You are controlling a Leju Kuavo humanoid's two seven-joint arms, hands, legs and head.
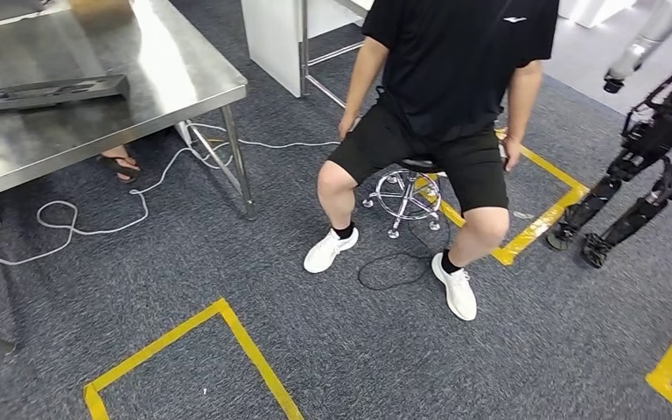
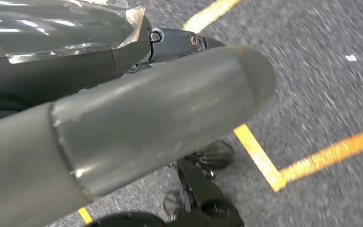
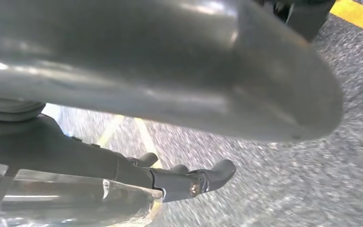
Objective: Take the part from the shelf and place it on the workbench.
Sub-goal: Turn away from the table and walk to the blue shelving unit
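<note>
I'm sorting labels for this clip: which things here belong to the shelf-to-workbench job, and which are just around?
Job: steel workbench; left hand and right hand, both holding nothing.
Just around: seated person; stool; white cable; yellow floor tape; another robot's legs.

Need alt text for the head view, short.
A person in black shirt and shorts and white sneakers sits on a wheeled stool on grey carpet. A steel table stands at left with a white cable trailing under it, yellow tape marks squares on the floor, and another robot stands at far right.
</note>
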